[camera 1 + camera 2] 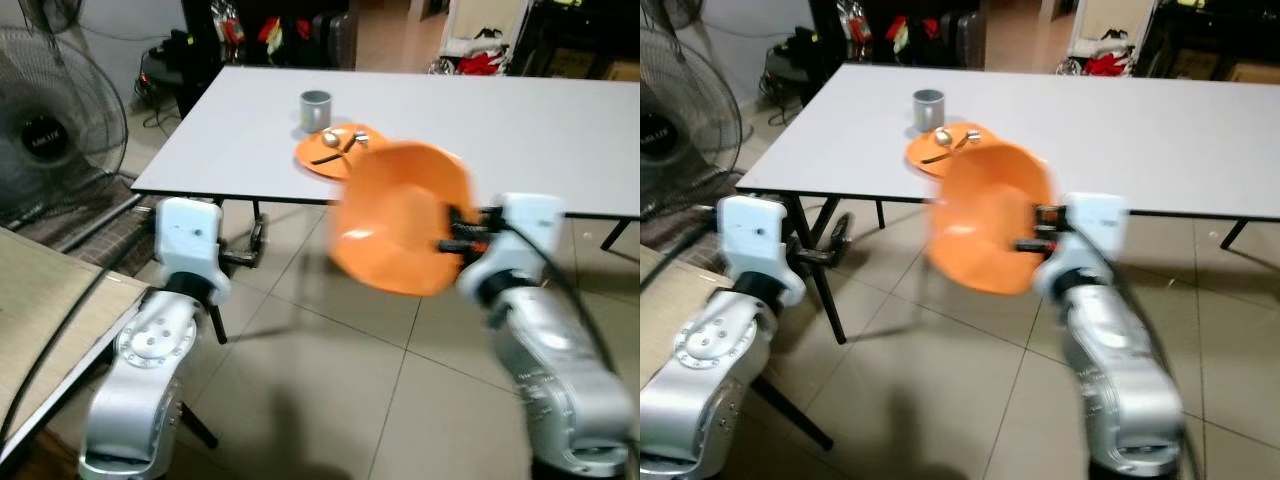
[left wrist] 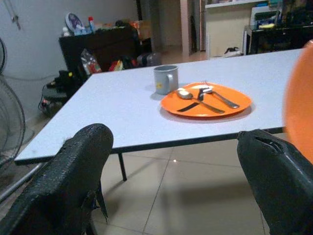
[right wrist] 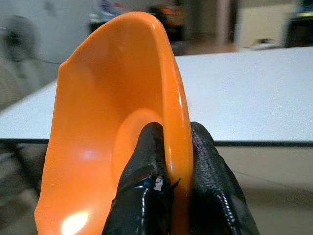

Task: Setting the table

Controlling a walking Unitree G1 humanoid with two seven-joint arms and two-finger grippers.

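Orange bowl before table, plate, grey mug.

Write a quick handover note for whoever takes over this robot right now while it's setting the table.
Right tool: shut on the rim of the orange bowl, held tilted in the air in front of the table's near edge, not yet over it.
Left tool: open, holding nothing, raised in front of the table's near edge by the left corner.
On the table: orange plate with a spoon and fork lying on it, grey mug just behind the plate.
Done: plate, cutlery and mug are placed.
Left: bring the bowl over the table and set it down, probably near the plate.
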